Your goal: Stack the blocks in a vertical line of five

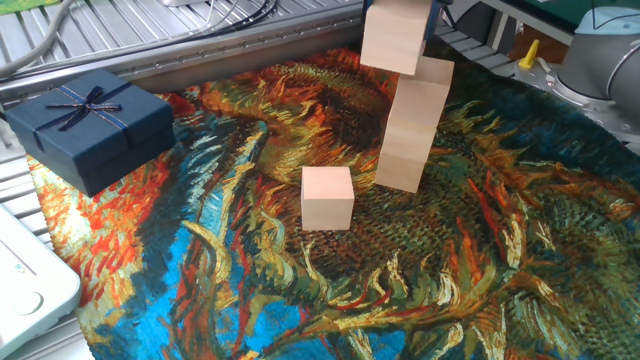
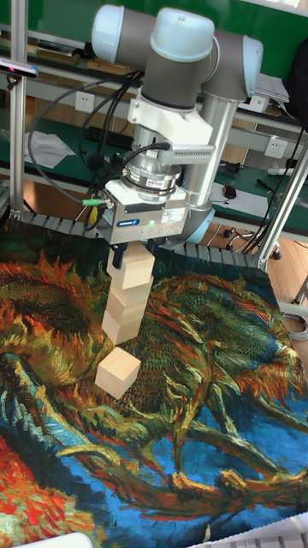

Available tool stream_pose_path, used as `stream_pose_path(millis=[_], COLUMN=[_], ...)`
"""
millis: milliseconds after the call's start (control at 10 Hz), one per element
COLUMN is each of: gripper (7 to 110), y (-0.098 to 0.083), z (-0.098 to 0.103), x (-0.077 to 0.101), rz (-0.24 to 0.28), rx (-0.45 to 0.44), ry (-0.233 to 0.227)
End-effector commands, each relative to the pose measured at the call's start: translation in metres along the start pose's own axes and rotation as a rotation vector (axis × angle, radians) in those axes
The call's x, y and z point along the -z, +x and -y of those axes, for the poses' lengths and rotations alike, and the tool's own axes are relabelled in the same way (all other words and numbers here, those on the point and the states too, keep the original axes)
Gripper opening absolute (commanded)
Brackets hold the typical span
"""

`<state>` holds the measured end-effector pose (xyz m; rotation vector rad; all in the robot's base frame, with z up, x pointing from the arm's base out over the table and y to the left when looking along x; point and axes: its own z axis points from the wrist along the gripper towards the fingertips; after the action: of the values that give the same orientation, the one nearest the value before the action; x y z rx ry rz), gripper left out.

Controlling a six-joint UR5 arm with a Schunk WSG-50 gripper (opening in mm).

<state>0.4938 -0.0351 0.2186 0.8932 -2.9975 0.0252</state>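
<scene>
- I see my gripper point(image 2: 130, 253) with its jaws closed on one block point(image 1: 394, 37), above the stack point(image 1: 412, 125).
- The worktop has a painted cloth point(image 1: 480, 280); a green wall point(image 2: 257, 21) is behind.

The pale beige wooden cubes, stacked point(image 1: 413, 120) and the loose one nearer point(image 1: 328, 198), look smooth and matt with faint grain. The painted-pattern cloth point(image 1: 480, 260) under them has a fine woven, matt texture. At far left, the dark navy cardboard gift box point(image 1: 88, 125) is matt, its thin ribbon bow slightly shiny. The grey robot arm point(image 2: 184, 60) looks like smooth satin metal and plastic, and the ribbed metal table surface point(image 1: 150, 40) far behind is dull grey
</scene>
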Motion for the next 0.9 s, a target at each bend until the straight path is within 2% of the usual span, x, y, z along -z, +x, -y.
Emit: stream_pose_path(millis=[0, 300, 500, 700, 800], gripper=[7, 7, 7, 7, 7], y=[0.013, 0.026, 0.017, 0.017, 0.015], z=[-0.012, -0.028, -0.039, -0.033, -0.030], x=[0.006, 0.008, 0.001, -0.002, -0.003], rz=[0.013, 0.018, 0.031, 0.010, 0.012], rx=[-0.005, -0.003, 0.017, 0.066, 0.077], ry=[-0.025, -0.033, -0.040, -0.009, -0.010])
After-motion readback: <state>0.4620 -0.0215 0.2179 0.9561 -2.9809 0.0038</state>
